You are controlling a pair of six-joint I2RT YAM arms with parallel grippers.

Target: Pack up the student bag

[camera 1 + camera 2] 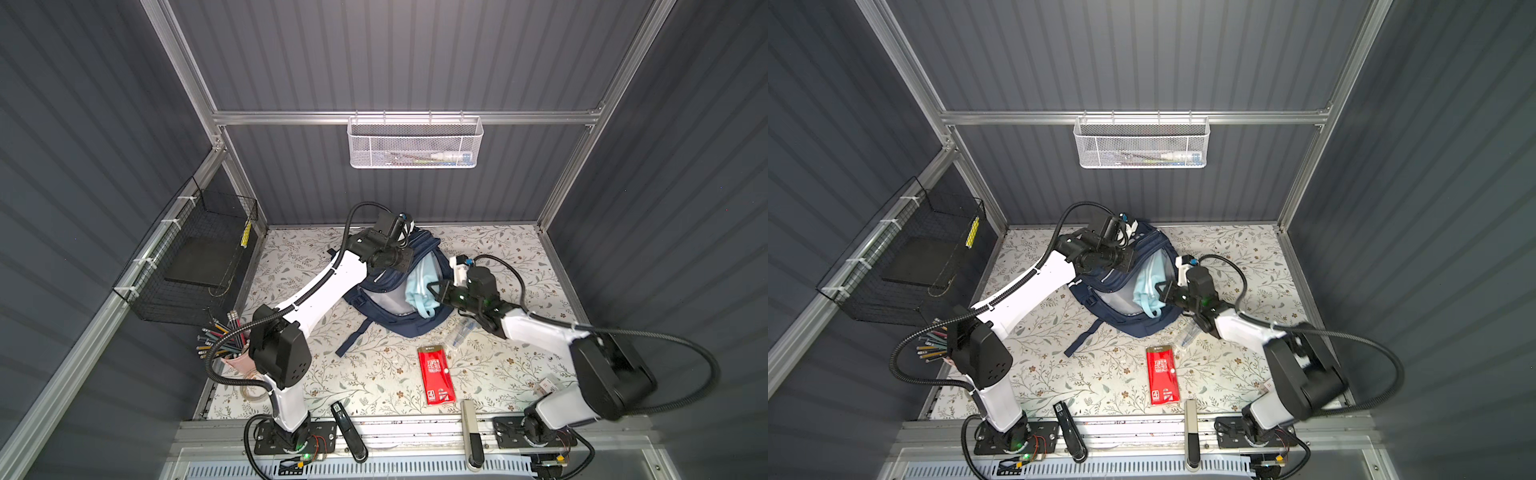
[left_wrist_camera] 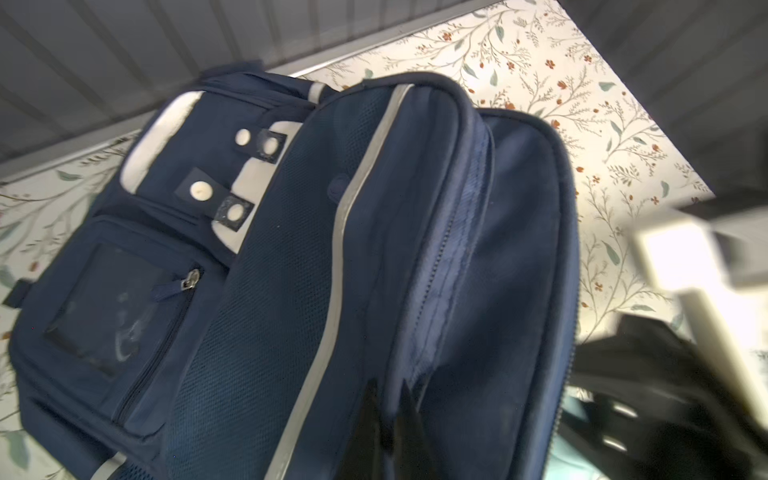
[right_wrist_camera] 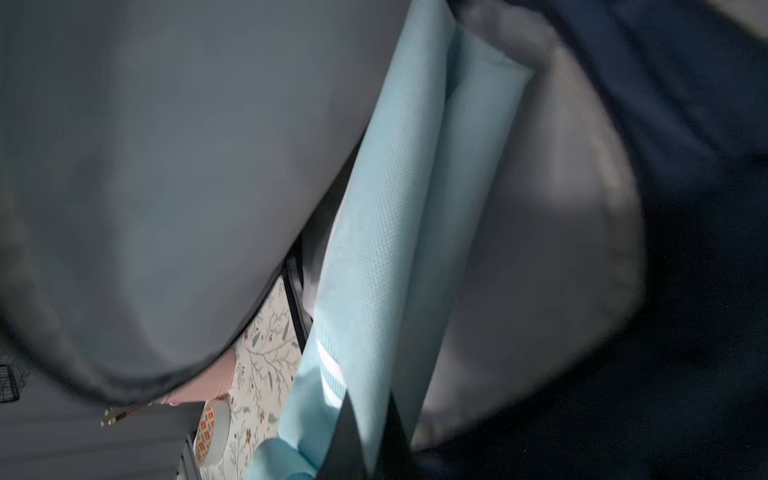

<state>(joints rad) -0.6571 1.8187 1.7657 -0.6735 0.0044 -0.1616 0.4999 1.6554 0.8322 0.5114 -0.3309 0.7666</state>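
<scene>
The student bag (image 1: 399,326) (image 1: 1138,328) lies at the back middle of the floral table (image 1: 365,374), close to the rear wall, with its main compartment gaping toward the front. It is navy woven cloth with mesh panels, a grey reflective stripe, white patches and round snaps. The pale grey lining inside looks smooth. One shoulder strap (image 1: 353,336) trails forward over the table.

The left gripper (image 2: 386,399) is closed, pinching a fold of the bag's upper flap between its dark fingers (image 2: 409,419). In both top views the wrist hides this grip. The right gripper (image 3: 370,419) (image 1: 433,289) is clamped on a light-blue pouch (image 1: 417,286) of fine textured fabric, which stands half inside the opening. The right wrist view is blurred, and grey lining fills much of it.

Open table lies to the bag's right and front left. Just in front are a crumpled clear packet (image 1: 459,332), hard to make out, and a flat red packet (image 1: 435,374). A pink cup of pencils (image 1: 226,336) stands at the left edge, partly behind the left arm. A black wire basket (image 1: 199,257) hangs on the left wall and a white mesh basket (image 1: 414,143) on the back rail.
</scene>
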